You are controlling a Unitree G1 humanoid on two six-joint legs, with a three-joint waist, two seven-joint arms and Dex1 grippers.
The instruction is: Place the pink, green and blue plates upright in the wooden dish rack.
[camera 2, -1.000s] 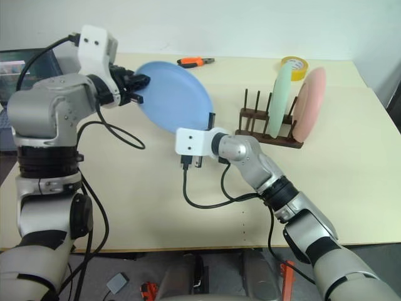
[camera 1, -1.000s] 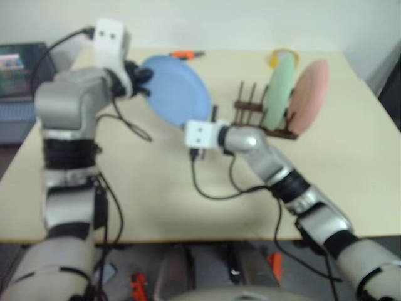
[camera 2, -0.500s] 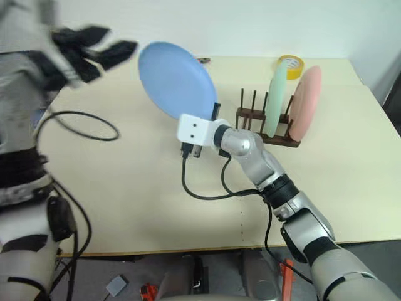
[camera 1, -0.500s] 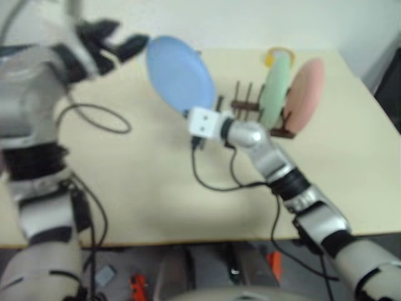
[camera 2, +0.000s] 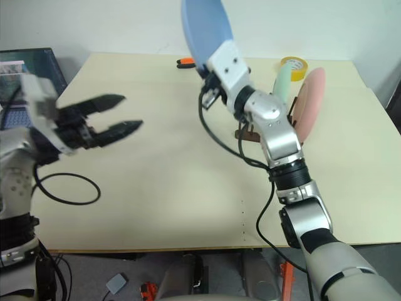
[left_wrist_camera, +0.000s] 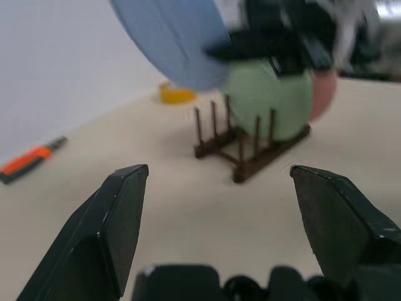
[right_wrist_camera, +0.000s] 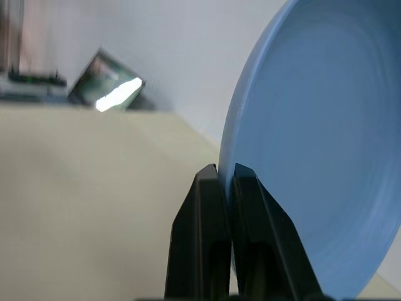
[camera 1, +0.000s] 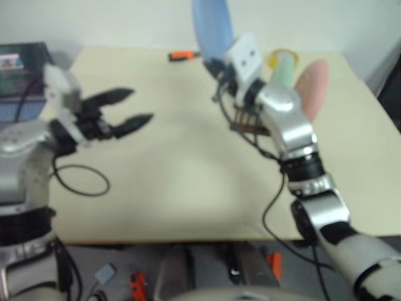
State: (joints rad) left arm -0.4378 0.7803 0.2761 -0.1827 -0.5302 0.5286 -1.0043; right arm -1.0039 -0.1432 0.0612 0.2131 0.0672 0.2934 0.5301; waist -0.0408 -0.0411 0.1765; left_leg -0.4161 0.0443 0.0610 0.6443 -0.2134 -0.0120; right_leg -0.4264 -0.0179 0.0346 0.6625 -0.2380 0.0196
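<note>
Right pincer [right_wrist_camera: 224, 182] raised, pinching blue plate [camera 2: 205, 28].

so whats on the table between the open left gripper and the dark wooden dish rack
Only bare cream tabletop. In the left wrist view the open left gripper faces the dark wooden dish rack across it.

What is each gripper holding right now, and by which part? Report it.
The right gripper pinches the blue plate by its rim, at the lower edge. The left gripper is open and holds nothing.
</note>
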